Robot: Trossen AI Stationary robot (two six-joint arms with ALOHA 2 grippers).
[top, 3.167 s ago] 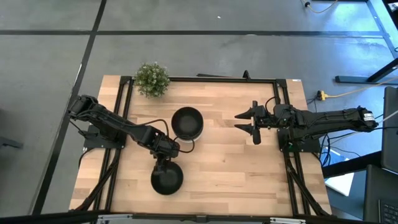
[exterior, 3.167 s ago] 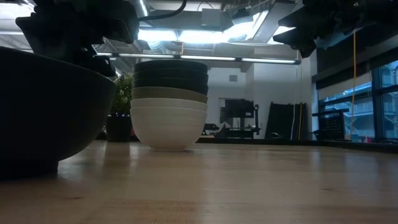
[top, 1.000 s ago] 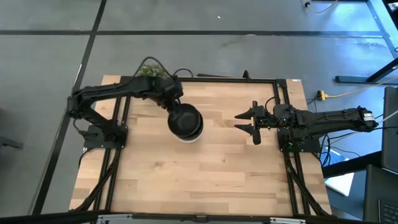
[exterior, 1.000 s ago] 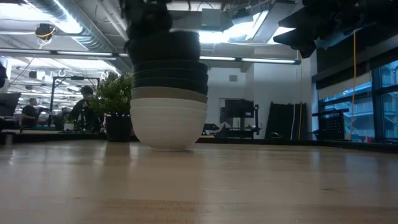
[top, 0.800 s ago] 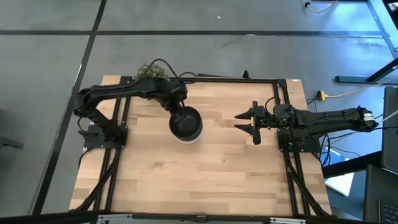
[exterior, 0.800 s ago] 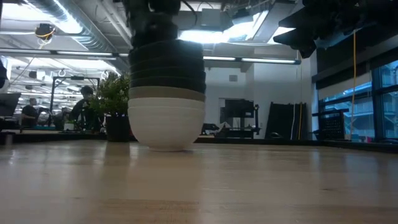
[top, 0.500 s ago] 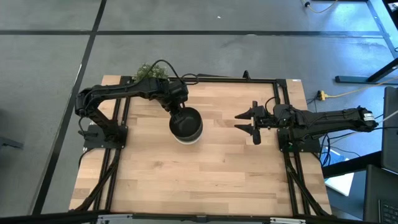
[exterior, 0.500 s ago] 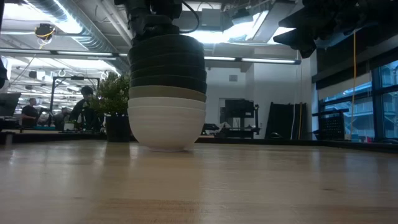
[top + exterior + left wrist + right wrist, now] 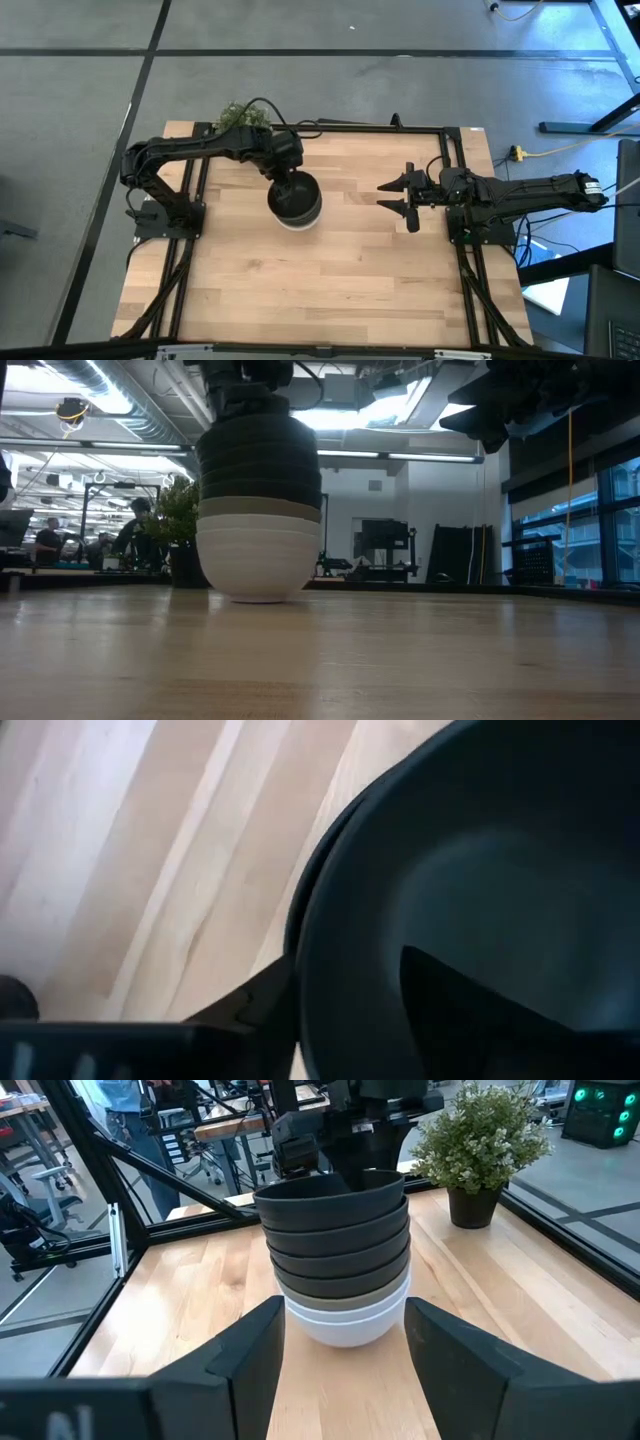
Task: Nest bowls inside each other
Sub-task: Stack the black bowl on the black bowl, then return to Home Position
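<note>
The stack of bowls (image 9: 340, 1255) has matte black ones on top, one grey-olive below, white at the bottom. The worktop (image 9: 340, 270) is light wood with stripes. The plant (image 9: 478, 1135) is green.

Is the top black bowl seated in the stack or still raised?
Still raised on one side: top black bowl sits tilted in the stack, left gripper at its rim.

The whole light wooden slatted table (image 9: 330, 290) is seen from straight above in the high view; it is skimmed level from its edge in the low view, toward the room behind; the nested stack of black, grey-olive and white round bowls (image 9: 259, 510) is shared by all four views; it is framed at middle distance in the right wrist view and filled very closely by its top black rim in the left wrist view.
</note>
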